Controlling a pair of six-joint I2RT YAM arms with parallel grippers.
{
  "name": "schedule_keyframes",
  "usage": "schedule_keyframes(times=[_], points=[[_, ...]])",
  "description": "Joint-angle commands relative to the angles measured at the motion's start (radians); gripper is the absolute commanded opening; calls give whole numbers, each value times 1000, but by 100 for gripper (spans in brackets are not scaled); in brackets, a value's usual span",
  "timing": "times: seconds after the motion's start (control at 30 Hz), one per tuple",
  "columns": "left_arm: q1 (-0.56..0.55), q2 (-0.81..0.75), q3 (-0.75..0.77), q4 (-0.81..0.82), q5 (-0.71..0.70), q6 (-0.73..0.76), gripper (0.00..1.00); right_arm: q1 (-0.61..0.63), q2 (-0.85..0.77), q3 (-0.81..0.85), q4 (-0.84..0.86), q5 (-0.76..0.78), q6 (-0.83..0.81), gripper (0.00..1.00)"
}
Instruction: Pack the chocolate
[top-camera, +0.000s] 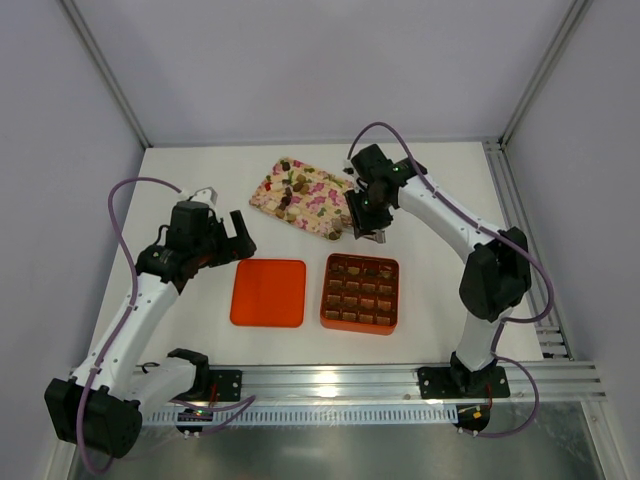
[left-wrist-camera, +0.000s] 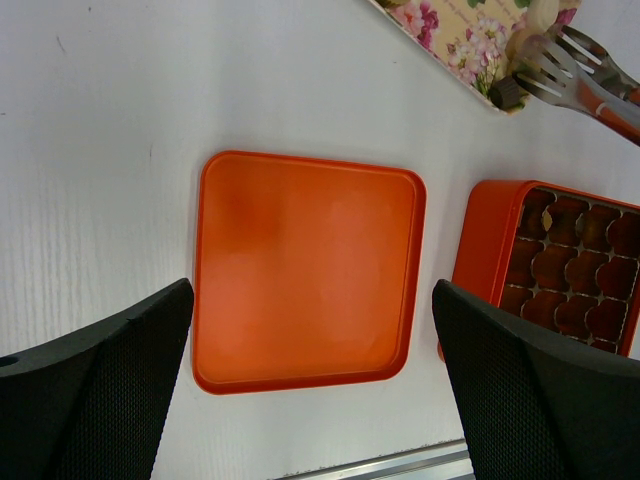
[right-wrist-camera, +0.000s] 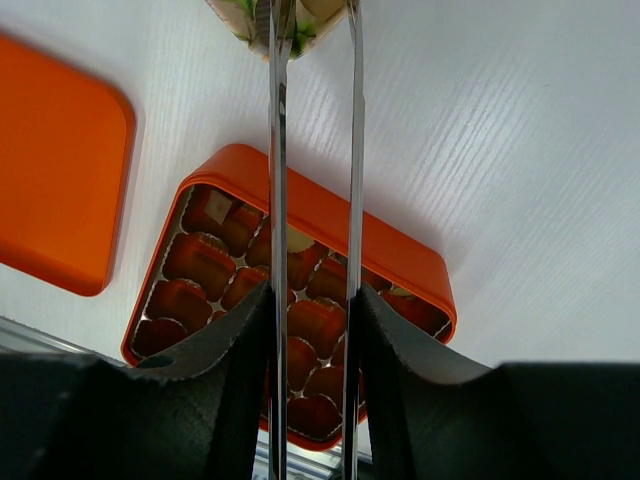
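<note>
Chocolate lumps (top-camera: 291, 190): many; one box (top-camera: 325, 295), lid (top-camera: 268, 292), tray (top-camera: 320, 200).

1. Only a narrow strip of bare desk (top-camera: 314, 290) separates the orange lid (top-camera: 268, 292) from the orange box (top-camera: 361, 292).
2. The right gripper (top-camera: 366, 212), clamping tongs (top-camera: 358, 232), blocks the floral tray's (top-camera: 300, 195) far right corner.
3. The left gripper (top-camera: 230, 238), jaws wide, hangs beside the lid's far left corner.
4. Open desk lies right of the box.

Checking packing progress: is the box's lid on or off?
Off: the lid lies flat beside the box, whose cells are showing.
</note>
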Motion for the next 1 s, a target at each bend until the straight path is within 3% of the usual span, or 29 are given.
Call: schedule_keyframes(times=[0.0, 0.97], points=[[3, -1, 13, 21, 0, -2, 100, 7, 9, 5, 0, -7, -20, 40], [5, -4, 13, 20, -6, -2, 100, 10, 29, 120, -17, -4, 3, 31]])
